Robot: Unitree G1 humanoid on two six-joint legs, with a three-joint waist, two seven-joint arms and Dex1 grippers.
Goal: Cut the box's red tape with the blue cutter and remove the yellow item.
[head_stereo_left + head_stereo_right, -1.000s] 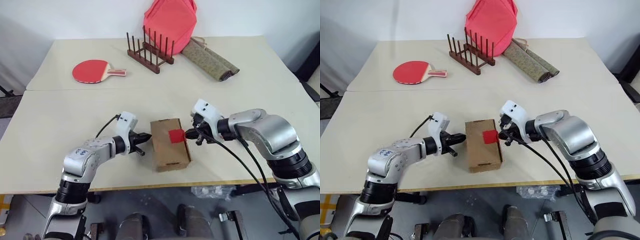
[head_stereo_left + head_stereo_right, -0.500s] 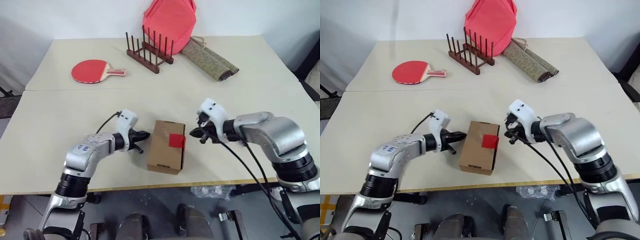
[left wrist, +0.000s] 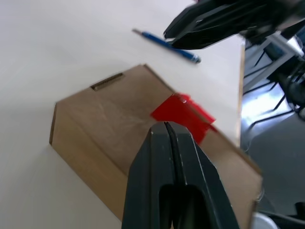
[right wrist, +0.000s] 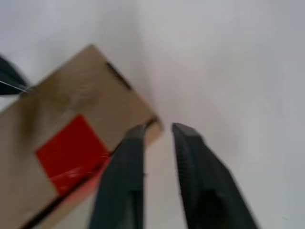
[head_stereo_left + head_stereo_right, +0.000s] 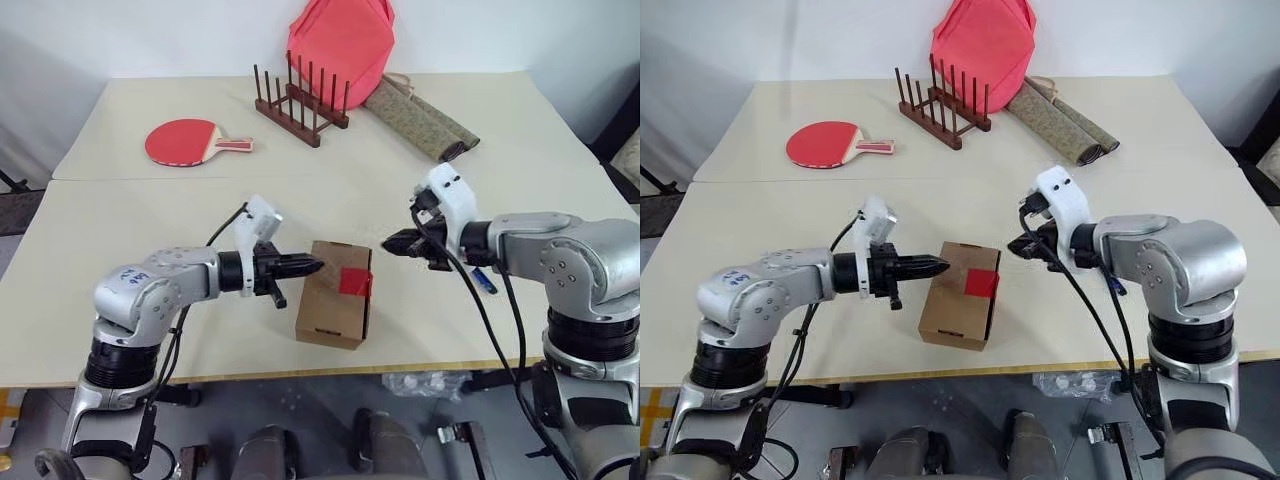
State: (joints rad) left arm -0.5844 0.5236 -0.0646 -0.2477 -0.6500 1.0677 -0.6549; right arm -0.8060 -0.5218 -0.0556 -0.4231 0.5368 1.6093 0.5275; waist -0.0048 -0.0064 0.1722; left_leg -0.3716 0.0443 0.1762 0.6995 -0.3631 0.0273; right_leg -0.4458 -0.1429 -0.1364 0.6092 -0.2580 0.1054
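Box sits closed between both grippers, red tape intact on its lid. Left gripper hovers at the box's near-left edge, fingers pressed together, holding nothing. Right gripper hangs just off the taped side, fingers a narrow gap apart, empty. Blue cutter lies on the table under the right forearm, not picked up. Judgement: pre-cut stage; next move is right gripper fetching the cutter. Paddle, rack and bag are well beyond, nothing obstructs.
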